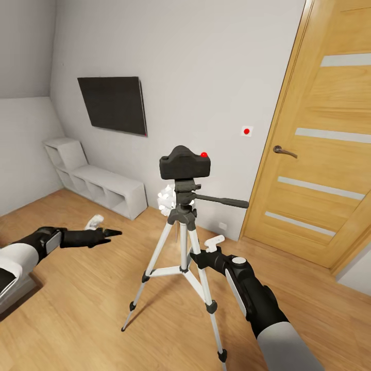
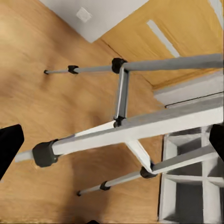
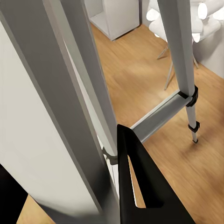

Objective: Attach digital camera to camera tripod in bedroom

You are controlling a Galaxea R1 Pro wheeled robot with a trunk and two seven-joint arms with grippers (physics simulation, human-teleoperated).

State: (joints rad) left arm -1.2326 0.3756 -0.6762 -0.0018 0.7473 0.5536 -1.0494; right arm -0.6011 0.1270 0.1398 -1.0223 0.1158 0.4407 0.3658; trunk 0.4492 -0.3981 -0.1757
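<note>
The camera tripod point(image 1: 181, 242) stands mid-room on its silver legs, its black pan handle point(image 1: 221, 201) pointing right. The black digital camera point(image 1: 185, 162), with a red dot beside its hump, sits on top of the tripod head. My right gripper point(image 1: 197, 256) is low at the tripod. In the right wrist view its black fingers point(image 3: 135, 186) flank a grey tripod leg point(image 3: 60, 107) and look closed on it. My left gripper point(image 1: 114, 233) hovers left of the tripod, apart from it. Its fingertips point(image 2: 9, 149) stand wide open, with the tripod's legs point(image 2: 140, 123) beyond them.
An oak door point(image 1: 319, 154) with pale stripes fills the right side. White cube shelves point(image 1: 98, 185) line the back wall under a dark wall panel point(image 1: 114, 103). A small white tab sits on top of my left hand. A white lamp-like cluster point(image 1: 166, 198) stands behind the tripod.
</note>
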